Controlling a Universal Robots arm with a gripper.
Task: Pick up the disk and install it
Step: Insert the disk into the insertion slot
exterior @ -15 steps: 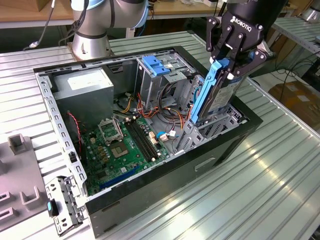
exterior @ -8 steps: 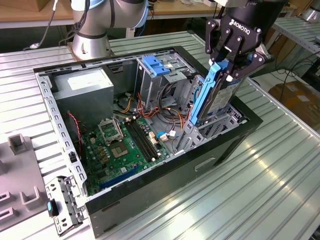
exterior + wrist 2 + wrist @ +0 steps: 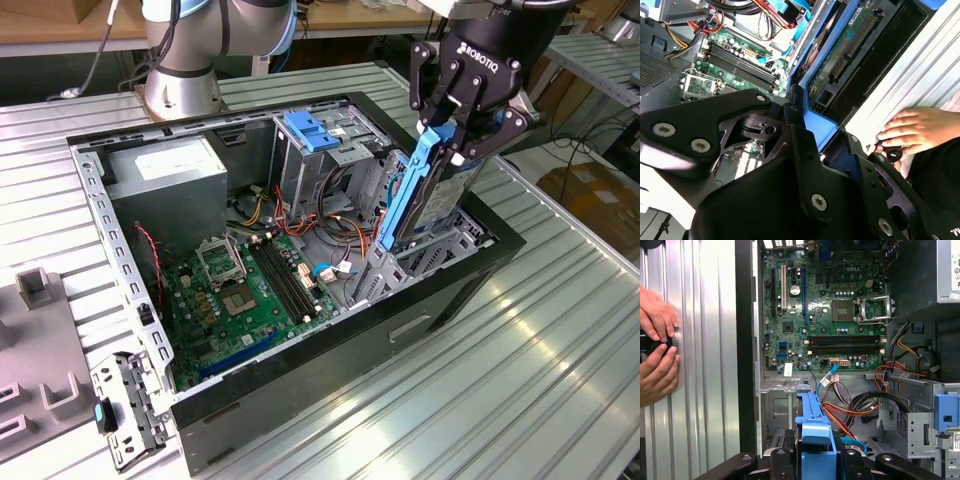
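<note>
The disk (image 3: pixel 428 195), a dark drive framed by bright blue rails, stands on end and tilted over the drive cage (image 3: pixel 445 250) at the exterior view's right side of the open computer case (image 3: pixel 100 200). Its lower end reaches down into the cage. My black gripper (image 3: pixel 455 140) is shut on the disk's upper end, a finger on each side. In the second wrist view the gripper (image 3: pixel 812 135) clamps the blue rail and the disk's green circuit side (image 3: pixel 850 45) shows beyond. The first wrist view shows the blue-railed disk (image 3: pixel 812 422) between my fingers (image 3: pixel 782 460).
Inside the case lie a green motherboard (image 3: pixel 250 290), a grey power supply (image 3: pixel 165 175), loose coloured cables (image 3: pixel 860 412) and a ribbed light-blue latch piece (image 3: pixel 318 130). A person's hands (image 3: pixel 657 355) rest on the ribbed table beside the case. Grey fixtures (image 3: pixel 40 340) sit at the exterior view's left.
</note>
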